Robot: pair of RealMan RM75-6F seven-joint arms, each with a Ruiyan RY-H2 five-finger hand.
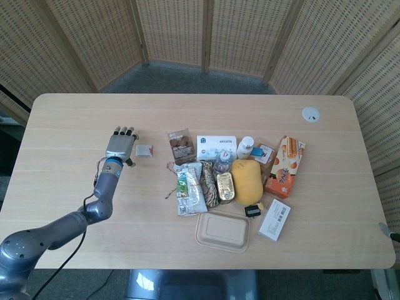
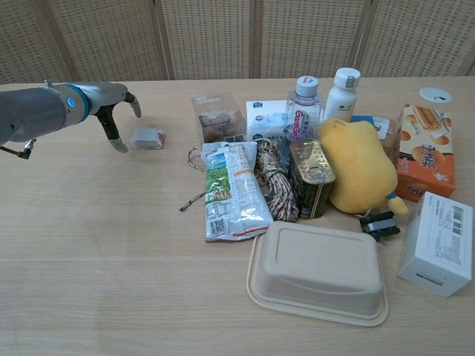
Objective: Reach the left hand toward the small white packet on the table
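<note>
The small white packet [image 1: 144,150] [image 2: 147,138] lies flat on the table, left of the pile of goods. My left hand [image 1: 120,145] [image 2: 113,101] hovers just to the packet's left, a short gap away, fingers spread and holding nothing. Its thumb [image 2: 115,136] hangs down close to the packet's left end without touching it. The grey forearm [image 2: 33,113] comes in from the left edge in the chest view. Of my right hand only the thumb tip shows, at the head view's right edge.
Right of the packet stands a clear box of brown snacks [image 1: 181,146] [image 2: 217,116]. Beyond it are a green-white pouch [image 2: 234,191], a coil of rope [image 2: 276,181], a tin can [image 2: 312,176], two bottles [image 2: 304,101], a yellow plush [image 2: 359,167] and a beige lidded tray [image 2: 319,271].
</note>
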